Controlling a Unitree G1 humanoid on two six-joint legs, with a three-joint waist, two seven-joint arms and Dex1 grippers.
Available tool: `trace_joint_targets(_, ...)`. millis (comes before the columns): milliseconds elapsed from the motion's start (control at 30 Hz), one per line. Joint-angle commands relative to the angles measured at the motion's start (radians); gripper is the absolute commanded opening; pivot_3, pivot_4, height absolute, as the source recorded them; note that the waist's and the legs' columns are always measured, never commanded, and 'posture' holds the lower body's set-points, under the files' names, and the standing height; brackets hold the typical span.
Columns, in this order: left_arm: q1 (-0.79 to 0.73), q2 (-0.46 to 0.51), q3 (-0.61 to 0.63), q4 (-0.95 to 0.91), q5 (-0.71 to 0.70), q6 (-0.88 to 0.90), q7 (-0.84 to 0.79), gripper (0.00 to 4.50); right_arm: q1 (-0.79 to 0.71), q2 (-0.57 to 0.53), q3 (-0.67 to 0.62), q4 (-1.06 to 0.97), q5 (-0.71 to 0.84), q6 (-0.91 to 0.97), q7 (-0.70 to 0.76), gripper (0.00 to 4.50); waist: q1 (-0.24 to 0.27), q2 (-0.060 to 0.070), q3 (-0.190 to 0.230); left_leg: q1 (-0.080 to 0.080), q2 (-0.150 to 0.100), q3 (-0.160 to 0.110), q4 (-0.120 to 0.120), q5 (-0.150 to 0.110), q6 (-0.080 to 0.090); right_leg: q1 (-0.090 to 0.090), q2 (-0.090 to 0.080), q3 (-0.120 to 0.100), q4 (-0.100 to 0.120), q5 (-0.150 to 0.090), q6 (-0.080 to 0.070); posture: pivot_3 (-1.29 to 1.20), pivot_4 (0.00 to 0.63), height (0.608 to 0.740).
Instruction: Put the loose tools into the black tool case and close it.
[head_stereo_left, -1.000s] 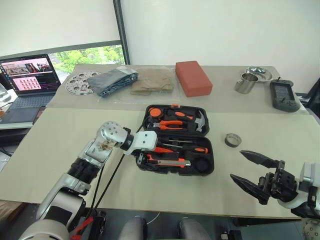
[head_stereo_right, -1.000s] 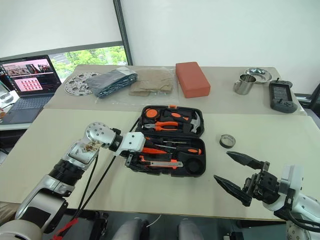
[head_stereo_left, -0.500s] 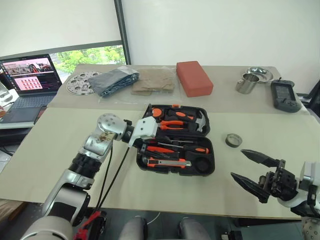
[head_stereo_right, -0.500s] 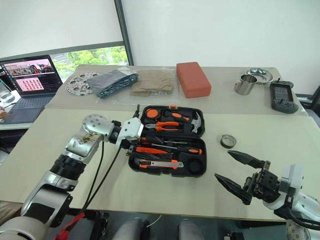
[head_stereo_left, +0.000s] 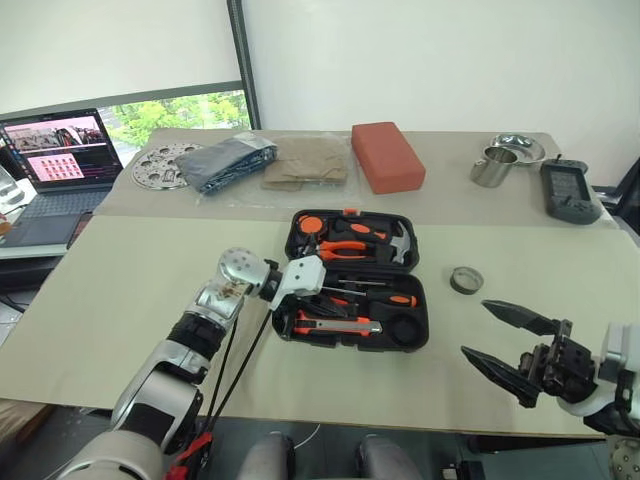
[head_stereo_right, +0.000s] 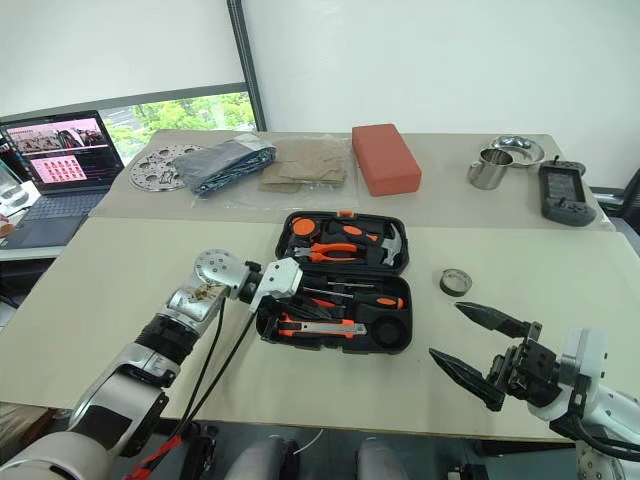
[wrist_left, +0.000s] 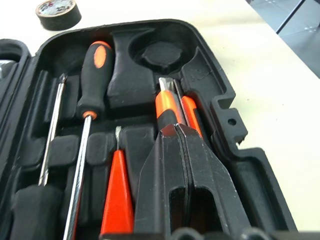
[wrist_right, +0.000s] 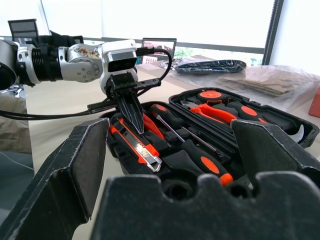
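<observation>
The left gripper, pinched shut and empty, hovers over the orange-black utility knife in the black hinged plastic tool case; the right gripper gapes wide, best sent for the small round grey tape roll on the bench.

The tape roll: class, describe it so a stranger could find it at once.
Start at the open black tool case in the middle of the beige table. On its right, lying apart on bare tabletop, is the tape roll: a small grey ring, the only loose tool outside the case.
</observation>
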Motion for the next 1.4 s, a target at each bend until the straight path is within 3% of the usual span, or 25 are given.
trace_joint_targets(33,-0.011,-0.005,-0.010,0.013,0.023,-0.042,0.008,0.03,0.004,-0.012,-0.022,-0.038,0.011,0.002,-0.009,4.50,0.000,0.000,0.000,0.000,0.000,0.000,0.000,0.000,0.000,0.000,0.000,0.000,0.000,0.000,0.000,0.00,0.150,0.740)
trace_joint_targets(433,-0.010,-0.027,-0.058,0.178,0.122,-0.183,0.069,0.03,0.006,-0.023,-0.027,-0.040,0.016,0.004,-0.011,4.50,0.005,0.001,-0.001,0.003,-0.001,0.000,0.002,0.000,0.000,0.004,0.000,0.000,0.000,-0.002,0.003,0.00,0.150,0.740)
trace_joint_targets(900,0.014,-0.047,-0.067,0.212,0.131,-0.206,0.092,0.03,-0.019,-0.031,-0.005,-0.048,0.009,0.019,-0.032,4.50,0.003,0.002,-0.002,0.006,0.000,-0.001,0.002,0.000,0.000,0.014,-0.001,0.000,-0.002,-0.004,0.008,0.00,0.150,0.740)
trace_joint_targets(1100,0.022,-0.016,0.017,0.081,0.037,-0.122,0.086,0.03,-0.049,-0.039,0.012,-0.033,-0.004,0.033,-0.040,4.50,0.001,0.002,-0.002,0.006,0.000,-0.001,0.002,0.000,0.000,0.014,-0.001,0.000,-0.002,-0.004,0.008,0.00,0.150,0.740)
trace_joint_targets(1400,0.132,0.144,0.193,-0.335,-0.157,0.236,0.131,0.03,-0.163,-0.032,0.124,0.002,-0.128,0.065,-0.152,4.50,-0.018,0.002,-0.001,0.001,0.001,-0.003,0.002,0.000,0.000,-0.001,-0.001,0.001,0.008,-0.002,0.003,0.00,0.150,0.740)
